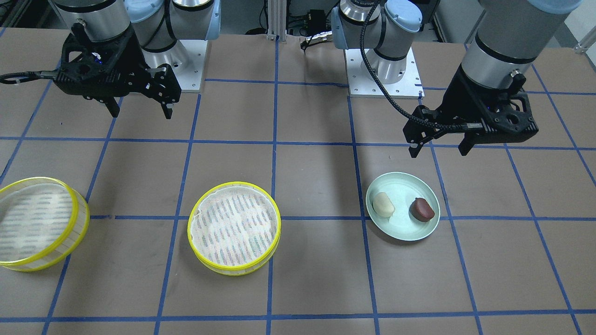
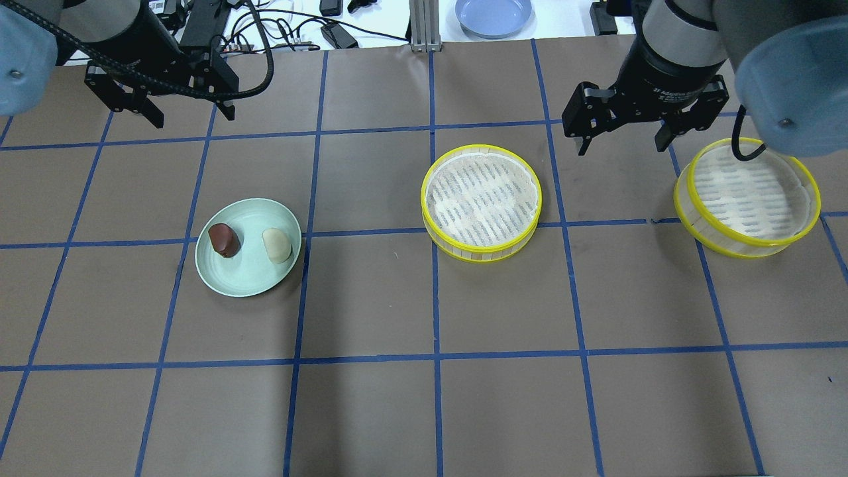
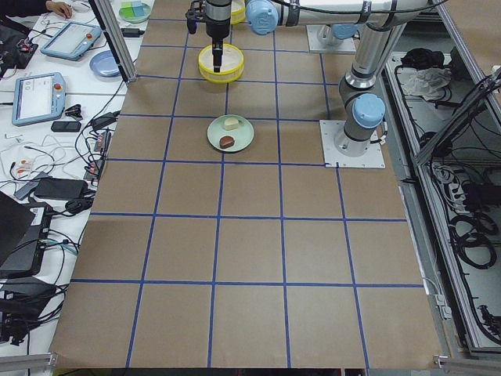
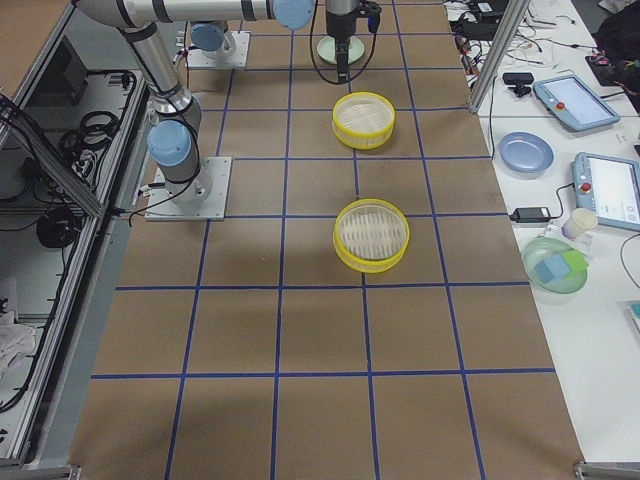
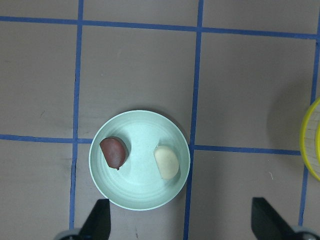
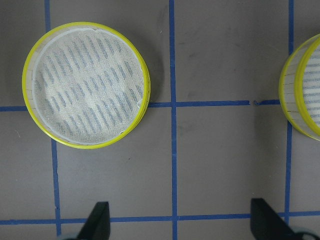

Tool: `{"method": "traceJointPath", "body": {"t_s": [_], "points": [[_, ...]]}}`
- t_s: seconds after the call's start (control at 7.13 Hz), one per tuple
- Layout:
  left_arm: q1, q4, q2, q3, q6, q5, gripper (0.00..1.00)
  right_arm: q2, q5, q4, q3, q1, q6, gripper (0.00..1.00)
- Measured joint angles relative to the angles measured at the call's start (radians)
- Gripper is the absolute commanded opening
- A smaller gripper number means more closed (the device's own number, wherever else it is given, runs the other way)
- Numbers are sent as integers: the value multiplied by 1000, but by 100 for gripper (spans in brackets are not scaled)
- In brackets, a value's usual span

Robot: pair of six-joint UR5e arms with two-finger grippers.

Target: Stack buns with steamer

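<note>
A cream-white bun (image 1: 383, 204) (image 2: 277, 244) (image 5: 166, 161) and a dark reddish-brown bun (image 1: 422, 209) (image 2: 224, 239) (image 5: 114, 152) lie side by side on a pale green plate (image 1: 402, 230) (image 2: 248, 278). One yellow-rimmed steamer tray (image 1: 234, 228) (image 2: 481, 199) (image 6: 86, 85) stands mid-table. A second steamer tray (image 1: 37, 223) (image 2: 748, 192) stands on my right. My left gripper (image 1: 437, 152) (image 2: 194, 119) hangs open and empty above the table, just back of the plate. My right gripper (image 1: 142, 115) (image 2: 622, 147) hangs open and empty between the two trays.
The brown table has a blue tape grid. The arm bases (image 1: 382, 70) (image 1: 186, 60) stand at the robot's edge. A blue plate (image 2: 493, 13), cables and tablets lie on the white side table beyond the far edge.
</note>
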Motion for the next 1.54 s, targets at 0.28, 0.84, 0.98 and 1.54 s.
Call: {"method": "traceJointPath", "body": {"t_s": [0.28, 0.84, 0.98, 1.54], "points": [[-1, 0, 1, -4, 0, -2, 100, 0, 0, 0, 0, 0, -1, 100], [13, 9, -24, -42, 18, -3, 100, 11, -24, -3, -3, -92, -168, 100], [16, 10, -32, -57, 19, -2, 100, 19, -27, 1, -3, -183, -230, 100], [20, 179, -140, -235, 17, -37, 100, 239, -33, -137, -23, -512, -480, 100]]}}
